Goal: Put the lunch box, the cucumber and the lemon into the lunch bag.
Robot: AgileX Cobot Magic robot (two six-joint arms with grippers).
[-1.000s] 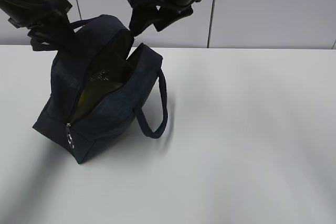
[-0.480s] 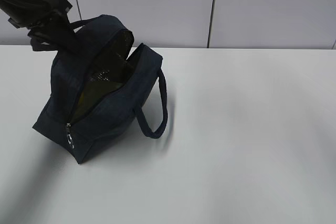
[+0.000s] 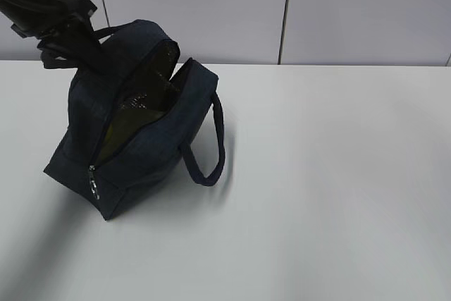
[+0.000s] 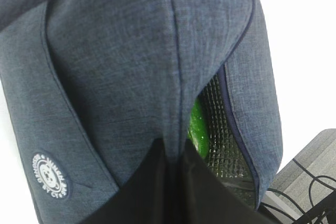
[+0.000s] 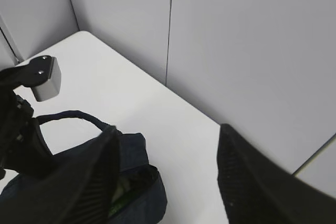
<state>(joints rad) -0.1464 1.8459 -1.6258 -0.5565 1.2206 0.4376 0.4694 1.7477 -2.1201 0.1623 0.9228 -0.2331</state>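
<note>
The dark navy lunch bag (image 3: 141, 139) stands tilted on the white table, zipper open, silvery lining (image 4: 216, 124) showing. My left gripper (image 3: 74, 37) is shut on a fold of the bag's top fabric (image 4: 173, 153) and holds the opening up. A bright green bit of the cucumber (image 4: 197, 128) shows inside. Something yellowish-green (image 3: 116, 132) lies in the opening; I cannot tell what it is. The lunch box and lemon are hidden. My right gripper (image 5: 168, 177) is open and empty, high above the bag (image 5: 142, 198), outside the exterior view.
The white table (image 3: 331, 174) stretches to the right of the bag. The bag's loose handle (image 3: 215, 149) hangs on its right side, the metal zipper pull (image 3: 93, 182) at its front end. Grey wall panels (image 3: 352, 12) stand behind.
The right gripper, which hung just above the bag's opening one second ago, has risen out of the exterior view. The bag and left gripper have stayed put.
</note>
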